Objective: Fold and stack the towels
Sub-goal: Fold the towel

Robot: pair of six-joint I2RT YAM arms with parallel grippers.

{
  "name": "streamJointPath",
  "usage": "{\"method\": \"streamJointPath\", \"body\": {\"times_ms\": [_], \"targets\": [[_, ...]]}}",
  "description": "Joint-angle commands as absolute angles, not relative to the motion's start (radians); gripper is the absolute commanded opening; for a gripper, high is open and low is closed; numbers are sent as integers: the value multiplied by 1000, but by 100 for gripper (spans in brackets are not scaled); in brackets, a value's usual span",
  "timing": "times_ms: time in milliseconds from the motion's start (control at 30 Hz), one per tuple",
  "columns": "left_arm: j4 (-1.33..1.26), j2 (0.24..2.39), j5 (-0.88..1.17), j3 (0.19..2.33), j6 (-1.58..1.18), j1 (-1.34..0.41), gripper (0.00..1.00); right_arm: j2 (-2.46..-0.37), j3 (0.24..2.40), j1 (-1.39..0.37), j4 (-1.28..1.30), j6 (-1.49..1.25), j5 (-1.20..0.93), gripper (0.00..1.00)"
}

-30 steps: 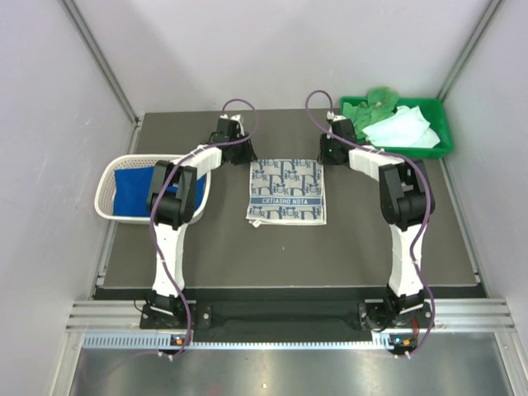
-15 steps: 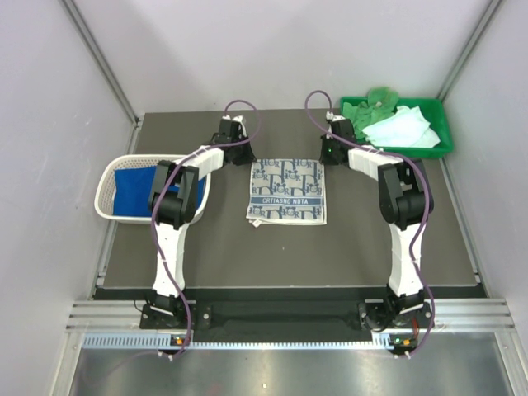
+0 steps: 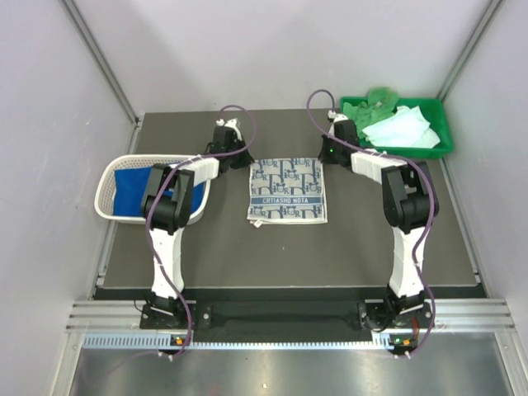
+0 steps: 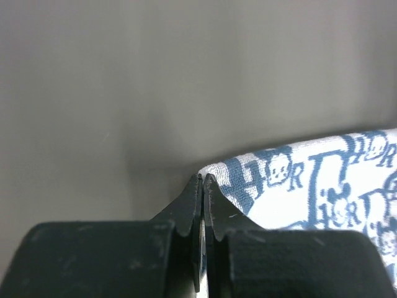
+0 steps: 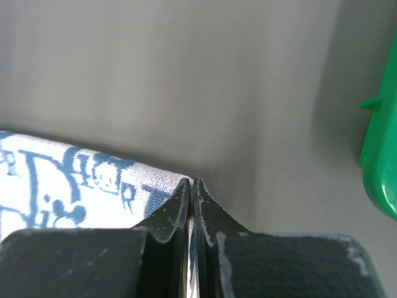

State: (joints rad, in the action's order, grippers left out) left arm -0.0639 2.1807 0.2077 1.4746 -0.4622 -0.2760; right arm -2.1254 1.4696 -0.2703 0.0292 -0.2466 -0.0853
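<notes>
The left gripper is clamped shut on the far-left corner of the patterned towel, the right gripper on its far-right corner. This towel lies flat on the table. Left of it, 1 blue towel fills the basket; beyond its far-right corner, 2 more crowd the tray.

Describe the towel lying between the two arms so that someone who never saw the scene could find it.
On the dark table, midway between the white basket on the left and the green tray on the right, lies a flat towel. Unlike the plain blue towel in the basket, it is white with blue-grey printed lettering.
</notes>
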Motion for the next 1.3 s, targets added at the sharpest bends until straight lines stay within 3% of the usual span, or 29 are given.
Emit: {"method": "streamJointPath", "body": {"times_ms": [0, 700, 1267], "targets": [[-231, 2063, 198, 1419, -483, -268, 0, -2003, 1424, -256, -98, -256, -107, 0], [-550, 1769, 302, 979, -554, -268, 0, -1704, 1002, -268, -331, -350, -163, 0], [-643, 1502, 278, 588, -569, -310, 0, -1471, 617, -356, -468, -434, -104, 0]]}}
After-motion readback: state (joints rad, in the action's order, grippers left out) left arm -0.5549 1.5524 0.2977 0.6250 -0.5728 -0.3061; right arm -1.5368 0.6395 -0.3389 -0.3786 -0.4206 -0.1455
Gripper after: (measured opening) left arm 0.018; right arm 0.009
